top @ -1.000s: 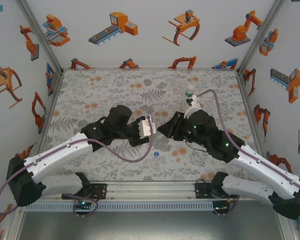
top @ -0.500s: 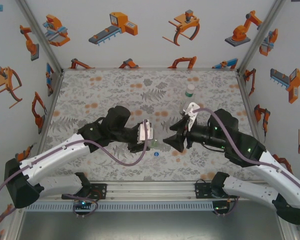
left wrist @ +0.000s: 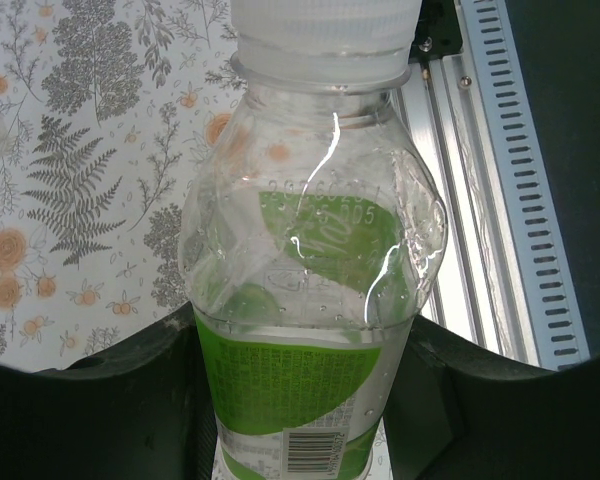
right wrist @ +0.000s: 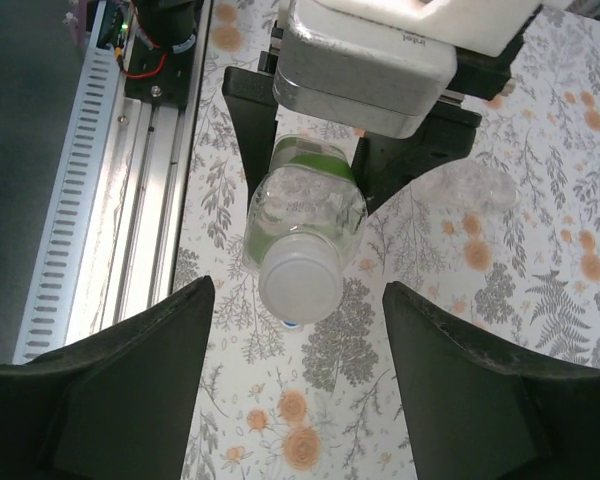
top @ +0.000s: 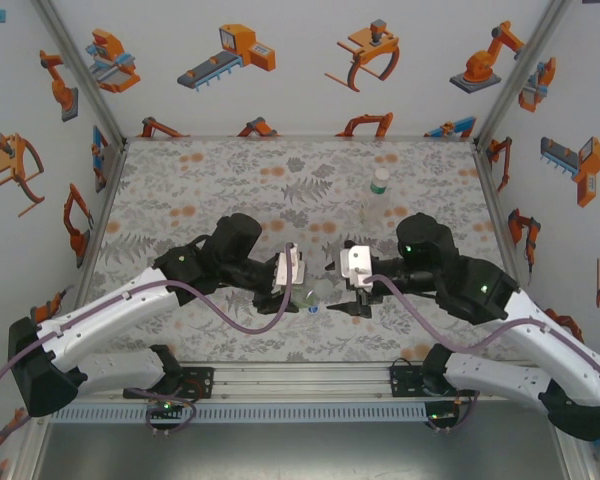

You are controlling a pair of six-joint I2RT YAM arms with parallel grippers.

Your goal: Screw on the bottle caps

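My left gripper (left wrist: pixel 300 400) is shut on a clear bottle with a green label (left wrist: pixel 310 300), its fingers pressing both sides of the label. A white cap (left wrist: pixel 325 25) sits on that bottle's neck. In the top view the left gripper (top: pixel 302 290) holds the bottle well above the mat's front centre, neck pointing right. My right gripper (right wrist: pixel 298 305) faces the white cap (right wrist: pixel 300 285) end on, open, with its fingers (right wrist: pixel 130 380) wide on either side and apart from it. A blue cap (top: pixel 312 309) lies on the mat just below the bottle.
A second bottle (top: pixel 380 190) with a pale cap stands upright at the back right of the patterned mat (top: pixel 200 180). A clear bottle (right wrist: pixel 470 185) lies on the mat beside the left gripper. The metal rail (top: pixel 300 385) runs along the near edge.
The right arm swung away from the standing bottle and turned its open gripper to face the left gripper. The left gripper brought its bottle slightly forward.
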